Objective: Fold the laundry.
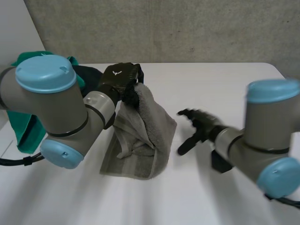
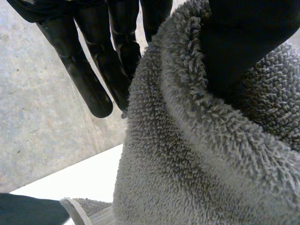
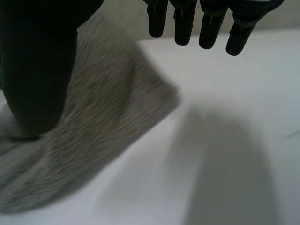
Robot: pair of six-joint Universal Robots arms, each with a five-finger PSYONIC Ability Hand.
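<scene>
The fold is judged to be at an early stage. The grey towel (image 1: 149,129) is gripped at one upper edge by the left hand (image 1: 119,80) and is held raised above the surface (image 1: 215,84). In the left wrist view the pile is seen pinched between the thumb and the straight fingers (image 2: 91,82) behind it. From that grip the cloth hangs down in loose, bunched folds, and its lower part is spread flat on the surface near the middle, with a hemmed edge laid towards the robot. No neat fold can be made out: the hanging part is crumpled, not laid over the flat part. The right hand (image 1: 199,125) is held just beside the towel on its right side, apart from it, with its fingers (image 3: 187,23) straight and spread and nothing grasped. What is left, by this reading, is for the raised edge to be carried across and laid down squarely, perhaps with a second corner taken by the free hand, and for the cloth to be smoothed. Behind the left arm, a green cloth (image 1: 21,129) and a dark cloth (image 1: 90,72) are heaped at the far edge of the surface, unfolded, and are judged to be laundry not yet dealt with.
</scene>
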